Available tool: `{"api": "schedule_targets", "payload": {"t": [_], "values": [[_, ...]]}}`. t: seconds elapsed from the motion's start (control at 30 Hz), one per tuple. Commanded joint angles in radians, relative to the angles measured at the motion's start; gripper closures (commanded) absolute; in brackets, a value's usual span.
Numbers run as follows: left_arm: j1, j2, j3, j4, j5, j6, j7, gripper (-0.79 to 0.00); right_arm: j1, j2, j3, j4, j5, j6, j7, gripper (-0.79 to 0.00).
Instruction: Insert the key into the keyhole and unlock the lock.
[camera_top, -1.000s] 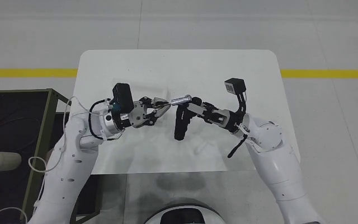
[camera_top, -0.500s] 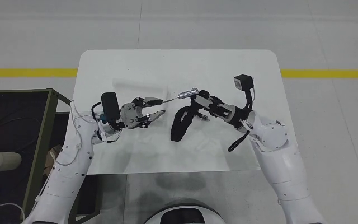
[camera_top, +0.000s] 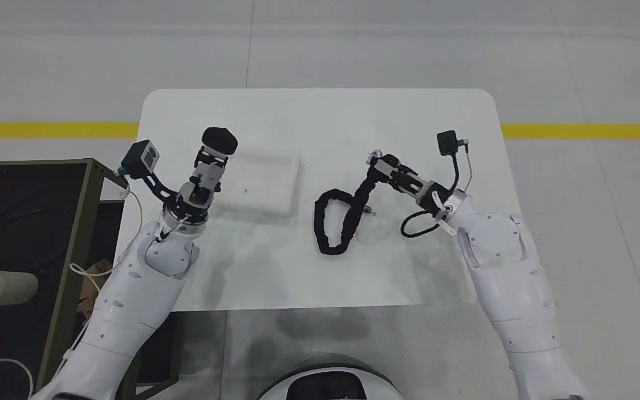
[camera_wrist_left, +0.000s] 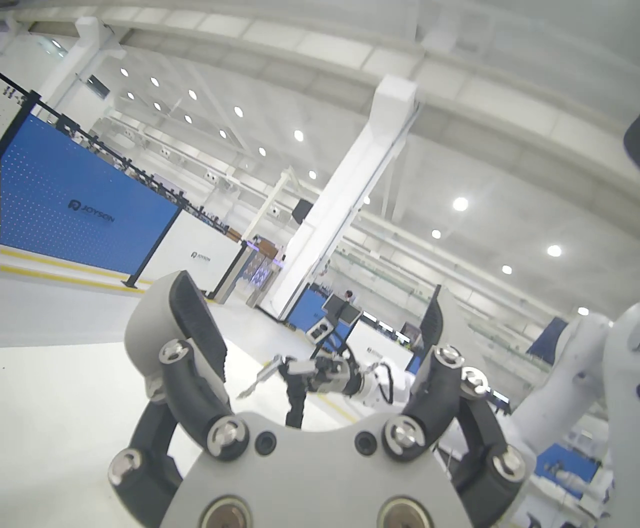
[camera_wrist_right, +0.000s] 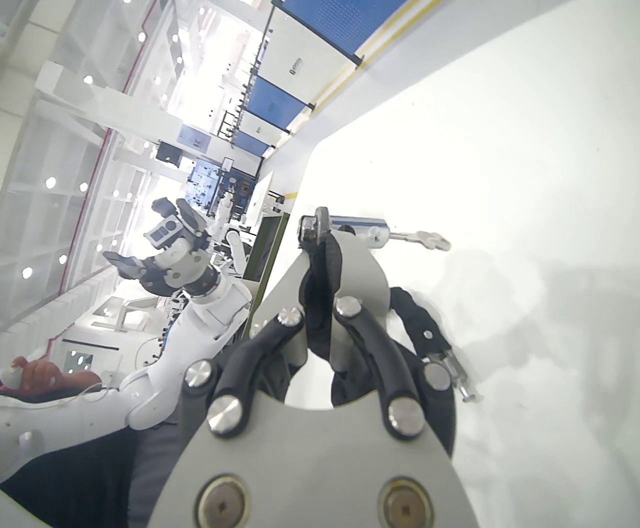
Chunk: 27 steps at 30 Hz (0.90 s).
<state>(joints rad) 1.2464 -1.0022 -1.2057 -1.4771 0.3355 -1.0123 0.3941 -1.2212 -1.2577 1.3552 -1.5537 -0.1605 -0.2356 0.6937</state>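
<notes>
We are watching the right gripper (camera_wrist_right: 322, 250) clamping its fingers tight on the lock (camera_top: 333, 222), gripping the black cable (camera_wrist_right: 415, 320) just beside the silver cylinder (camera_wrist_right: 357, 227). It is holding that end up off the table (camera_top: 420, 120), over the right half. The rest of the cable is hanging down and lying in a loop on the table near the middle. The key (camera_wrist_right: 422, 239) is sticking out of the end of the cylinder, its shank in the keyhole and its bow pointing away from the gripper. The cable's metal pin (camera_wrist_right: 460, 382) is lying on the table, apart from the cylinder.

We are seeing the left gripper (camera_wrist_left: 310, 295) raised over the table's left side, well apart from the lock, with its fingers (camera_wrist_left: 192, 310) spread wide and nothing between them. From its wrist view we are looking across at the right gripper (camera_wrist_left: 300, 372) with the key's end jutting towards us and the cable dropping below it.
</notes>
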Motion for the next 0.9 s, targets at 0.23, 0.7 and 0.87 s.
{"api": "schedule_targets", "payload": {"t": [0.23,0.7,0.87], "values": [[0.000,0.000,0.000,0.000,0.157,0.000,0.004,-0.785,-0.021,0.004,-0.014,-0.071,-0.162,0.019,-0.102,-0.785],[0.000,0.000,0.000,0.000,0.157,0.000,0.004,-0.784,-0.100,0.008,-0.007,-0.170,-0.295,-0.025,-0.236,-0.784],[0.000,0.000,0.000,0.000,0.157,0.000,0.004,-0.784,-0.100,0.008,-0.007,-0.170,-0.295,-0.025,-0.236,-0.784]]}}
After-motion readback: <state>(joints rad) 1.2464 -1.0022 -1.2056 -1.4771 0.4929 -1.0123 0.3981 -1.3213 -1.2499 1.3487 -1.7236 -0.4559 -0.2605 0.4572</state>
